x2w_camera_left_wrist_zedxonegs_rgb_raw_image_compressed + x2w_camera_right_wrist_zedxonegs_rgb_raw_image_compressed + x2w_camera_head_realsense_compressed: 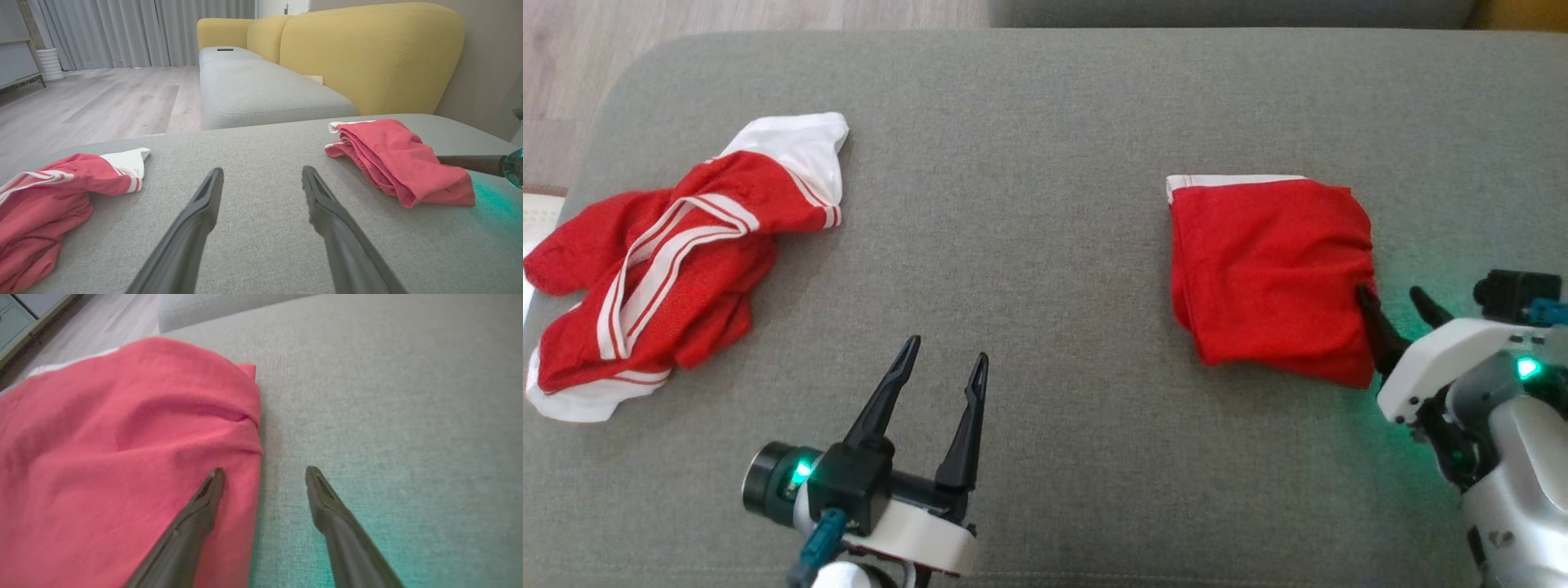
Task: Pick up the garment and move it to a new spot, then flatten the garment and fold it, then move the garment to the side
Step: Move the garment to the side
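On the broad grey fabric cushion [1045,106], the folded red mesh garment [1266,269] lies at three o'clock and a crumpled red-and-white striped garment [670,261] at nine. To slide the fold aside, I'd bite through every layer. The right gripper [1388,292] straddles its edge, spread wide and empty. The left gripper [947,349] gapes at six. The left wrist view reveals the stacked layers.

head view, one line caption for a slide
Folded red garment on the grey cushion with the open right gripper at its edge, open left gripper mid-cushion, crumpled red-and-white garment at left
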`<state>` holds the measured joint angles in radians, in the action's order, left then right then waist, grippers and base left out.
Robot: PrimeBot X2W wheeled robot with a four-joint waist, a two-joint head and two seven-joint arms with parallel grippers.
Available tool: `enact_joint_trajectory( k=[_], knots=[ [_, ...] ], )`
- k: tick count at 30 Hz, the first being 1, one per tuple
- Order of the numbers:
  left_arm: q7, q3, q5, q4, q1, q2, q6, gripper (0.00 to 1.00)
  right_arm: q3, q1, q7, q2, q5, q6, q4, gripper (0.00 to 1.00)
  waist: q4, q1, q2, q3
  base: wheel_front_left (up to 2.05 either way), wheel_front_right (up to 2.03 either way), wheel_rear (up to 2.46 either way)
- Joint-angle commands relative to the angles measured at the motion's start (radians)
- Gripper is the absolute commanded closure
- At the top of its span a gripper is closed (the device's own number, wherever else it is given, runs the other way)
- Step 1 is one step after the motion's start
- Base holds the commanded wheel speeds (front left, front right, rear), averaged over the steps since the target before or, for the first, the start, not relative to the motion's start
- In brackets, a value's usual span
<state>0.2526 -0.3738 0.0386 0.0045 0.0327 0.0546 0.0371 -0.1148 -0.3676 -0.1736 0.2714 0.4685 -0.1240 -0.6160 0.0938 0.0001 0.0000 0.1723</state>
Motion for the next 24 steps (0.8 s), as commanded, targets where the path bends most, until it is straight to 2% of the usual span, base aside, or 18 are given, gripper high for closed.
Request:
enact_joint_trajectory(
  k=[1, 2, 3, 4, 5, 6, 7, 14, 24],
  knots=[
    [0.009, 0.027, 0.011, -0.033, -0.040, -0.004, 0.009, 0.00, -0.025, -0.031, -0.003, 0.022, 0.011, -0.007, 0.012, 0.00, 0.001, -0.0001, 0.0000, 0.006, 0.00, 0.00, 0.00],
    [0.009, 0.025, 0.012, -0.033, -0.043, -0.004, 0.010, 0.00, -0.041, -0.038, -0.010, 0.020, 0.023, -0.007, -0.003, 0.00, 0.001, -0.0001, 0.0000, 0.011, 0.00, 0.00, 0.00],
    [0.009, 0.024, 0.013, -0.034, -0.046, -0.004, 0.011, 0.00, -0.055, -0.044, -0.016, 0.019, 0.035, -0.007, -0.017, 0.09, 0.001, -0.0001, 0.0000, 0.015, 0.00, 0.00, 0.00],
    [0.009, 0.022, 0.015, -0.035, -0.049, -0.004, 0.012, 0.00, -0.073, -0.050, -0.027, 0.017, 0.049, -0.007, -0.029, 0.36, 0.001, -0.0001, 0.0000, 0.022, 0.00, 0.00, 0.00],
    [0.009, 0.020, 0.016, -0.036, -0.053, -0.004, 0.014, 0.00, -0.089, -0.056, -0.034, 0.017, 0.063, -0.007, -0.039, 0.59, 0.001, -0.0001, 0.0000, 0.027, 0.00, 0.00, 0.00],
    [0.009, 0.018, 0.018, -0.037, -0.058, -0.004, 0.015, 0.00, -0.102, -0.063, -0.037, 0.021, 0.076, -0.007, -0.047, 0.95, 0.001, -0.0001, 0.0000, 0.034, 0.00, 0.00, 0.00],
    [0.009, 0.017, 0.019, -0.038, -0.063, -0.004, 0.016, 0.00, -0.113, -0.071, -0.035, 0.026, 0.086, -0.007, -0.053, 1.00, 0.000, -0.0001, 0.0000, 0.040, 0.00, 0.00, 0.00],
    [0.009, 0.013, 0.026, -0.055, -0.094, -0.004, 0.016, 0.00, -0.148, -0.141, 0.033, 0.107, 0.085, -0.007, -0.074, 1.00, -0.033, -0.0001, 0.0000, 0.100, 0.00, 0.00, 0.00],
    [0.009, -0.033, 0.002, -0.138, -0.234, -0.004, -0.009, 0.00, -0.071, -0.292, 0.082, 0.309, 0.006, -0.007, -0.076, 1.00, -0.125, -0.0001, 0.0000, 0.262, 0.00, 0.00, 0.00]
  ],
)
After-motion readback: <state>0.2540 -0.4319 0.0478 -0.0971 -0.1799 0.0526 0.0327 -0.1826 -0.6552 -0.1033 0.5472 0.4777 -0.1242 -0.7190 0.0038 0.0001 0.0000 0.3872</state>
